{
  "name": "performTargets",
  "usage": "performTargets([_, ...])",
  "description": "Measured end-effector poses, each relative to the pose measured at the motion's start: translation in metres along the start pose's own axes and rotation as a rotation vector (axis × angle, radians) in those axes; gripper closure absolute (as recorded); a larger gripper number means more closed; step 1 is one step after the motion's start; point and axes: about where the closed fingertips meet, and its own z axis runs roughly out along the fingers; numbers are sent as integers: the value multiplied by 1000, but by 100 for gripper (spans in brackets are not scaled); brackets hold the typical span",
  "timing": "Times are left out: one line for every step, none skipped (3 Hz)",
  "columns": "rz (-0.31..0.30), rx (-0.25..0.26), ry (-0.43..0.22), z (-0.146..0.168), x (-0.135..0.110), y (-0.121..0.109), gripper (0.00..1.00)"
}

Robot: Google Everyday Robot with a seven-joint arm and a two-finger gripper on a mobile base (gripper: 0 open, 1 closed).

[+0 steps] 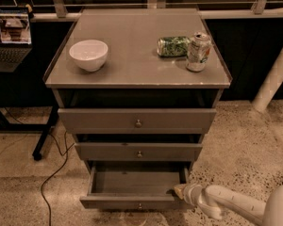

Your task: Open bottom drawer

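The bottom drawer (pixel 132 201) of the grey cabinet is pulled out, and its bare inside shows from above. A small round silver knob (pixel 139 205) sits at the centre of its slim front. My gripper (pixel 180 191) is at the drawer's front right corner, right against the top edge of the front. My white arm (pixel 236 204) reaches in from the lower right. The middle drawer (pixel 138 151) and the top drawer (pixel 137 121) are pushed in.
On the cabinet top (pixel 132 65) stand a white bowl (pixel 88 54), an upright can (pixel 198 52) and a green can lying on its side (pixel 173 46). A laptop (pixel 9 37) on a stand is at the left, with a cable (pixel 52 182) on the floor. A white pole (pixel 273 79) is at the right.
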Motion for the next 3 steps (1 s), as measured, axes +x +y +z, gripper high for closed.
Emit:
performTargets([-44, -46, -13, -6, 1, 4, 100])
performTargets([-66, -72, -37, -15, -3, 7, 100])
performTargets([-71, -73, -107, -33, -16, 6, 100])
